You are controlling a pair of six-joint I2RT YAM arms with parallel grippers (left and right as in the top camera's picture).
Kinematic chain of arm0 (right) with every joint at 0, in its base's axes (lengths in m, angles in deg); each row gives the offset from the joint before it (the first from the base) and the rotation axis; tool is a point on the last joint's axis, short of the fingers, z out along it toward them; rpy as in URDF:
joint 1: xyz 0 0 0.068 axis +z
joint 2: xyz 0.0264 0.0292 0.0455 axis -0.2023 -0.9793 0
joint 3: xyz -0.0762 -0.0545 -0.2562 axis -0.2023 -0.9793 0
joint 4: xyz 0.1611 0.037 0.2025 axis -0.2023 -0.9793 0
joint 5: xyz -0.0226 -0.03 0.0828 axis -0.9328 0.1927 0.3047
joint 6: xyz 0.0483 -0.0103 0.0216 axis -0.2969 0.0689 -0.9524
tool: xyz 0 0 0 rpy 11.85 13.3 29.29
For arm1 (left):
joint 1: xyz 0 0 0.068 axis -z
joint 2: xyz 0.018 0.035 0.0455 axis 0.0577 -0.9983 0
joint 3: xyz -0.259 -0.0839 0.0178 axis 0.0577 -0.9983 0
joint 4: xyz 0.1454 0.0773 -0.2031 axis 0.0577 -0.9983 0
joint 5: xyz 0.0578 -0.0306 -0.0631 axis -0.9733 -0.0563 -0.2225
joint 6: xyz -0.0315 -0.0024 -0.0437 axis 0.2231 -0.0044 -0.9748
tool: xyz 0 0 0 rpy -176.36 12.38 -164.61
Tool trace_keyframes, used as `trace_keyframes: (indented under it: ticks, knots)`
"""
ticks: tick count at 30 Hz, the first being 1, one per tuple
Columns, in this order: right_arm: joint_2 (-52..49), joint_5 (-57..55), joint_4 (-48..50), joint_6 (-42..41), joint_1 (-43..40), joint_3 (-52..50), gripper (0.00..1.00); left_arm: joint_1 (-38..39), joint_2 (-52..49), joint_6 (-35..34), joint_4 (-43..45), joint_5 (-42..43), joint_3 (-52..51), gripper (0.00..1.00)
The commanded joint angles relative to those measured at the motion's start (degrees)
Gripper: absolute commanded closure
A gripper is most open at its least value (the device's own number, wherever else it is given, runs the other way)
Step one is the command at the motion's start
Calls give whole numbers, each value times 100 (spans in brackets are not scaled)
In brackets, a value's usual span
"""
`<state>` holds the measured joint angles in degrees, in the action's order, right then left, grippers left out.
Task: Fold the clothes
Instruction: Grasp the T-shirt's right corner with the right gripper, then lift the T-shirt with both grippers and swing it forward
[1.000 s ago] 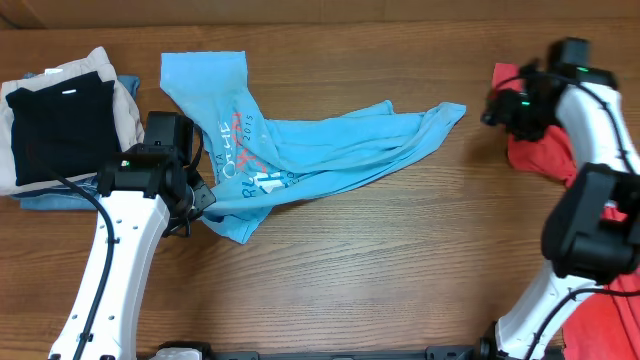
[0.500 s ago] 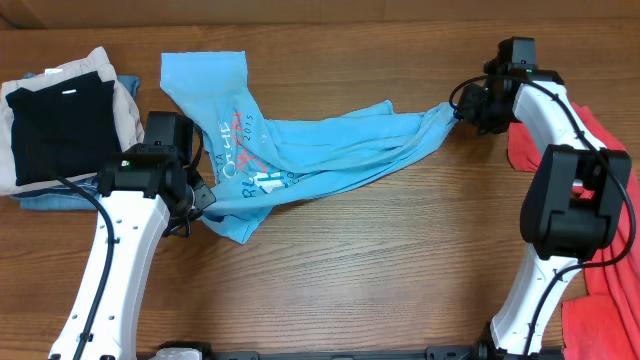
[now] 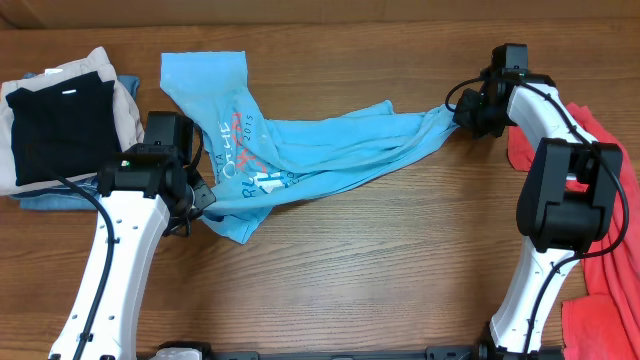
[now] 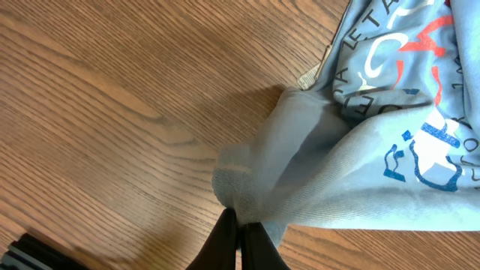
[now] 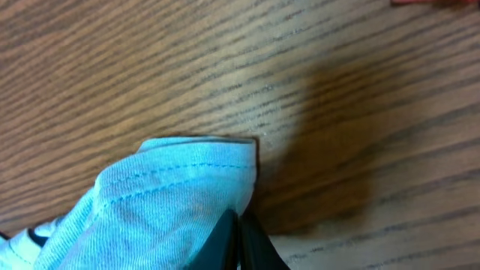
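Observation:
The sky-blue T-shirt [image 3: 330,145] lies crumpled and stretched across the table, its red and white lettering with "2015" [image 3: 240,145] facing up. My left gripper [image 3: 203,198] is shut on the shirt's lower-left bunch; in the left wrist view the closed fingertips [image 4: 238,225] pinch a fold of blue cloth [image 4: 300,165]. My right gripper [image 3: 462,112] is at the shirt's far right tip. There the right wrist view shows the fingertips [image 5: 238,221] closed on the stitched hem corner [image 5: 180,187]. A coral-red shirt [image 3: 540,150] lies just right of that gripper.
A stack of folded garments sits at the far left, a black one [image 3: 60,120] on top of beige [image 3: 120,110] and blue. More coral-red cloth [image 3: 600,300] spreads down the right edge. Bare wood table [image 3: 380,260] lies in front of the shirt.
My right arm swung left from the red cloth to the blue shirt's right tip, and its jaws closed there. The left arm and the shirt have not moved.

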<state>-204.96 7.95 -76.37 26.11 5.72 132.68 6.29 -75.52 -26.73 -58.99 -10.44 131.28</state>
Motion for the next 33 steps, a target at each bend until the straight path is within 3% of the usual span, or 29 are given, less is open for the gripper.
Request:
trace_keyframes:
  ticks: [1,5,13,25,33]
  knots:
    - [177,-79,-247,-20,-52,254,96,-20,0,133,7,-234,-15,96]
    - [656,-780,-1176,-26,-162,599,96,-79,2,155,9,-667,44,96]
    - [1266,-1266,-2949,-22,-531,688,96,-573,2,566,269,-608,474,96]
    - [1263,-1263,-3110,0,-723,660,96,-498,-400,575,1497,105,461,96]
    - [1266,-1187,-3086,2,-719,660,96,-466,-737,719,1620,199,507,96]
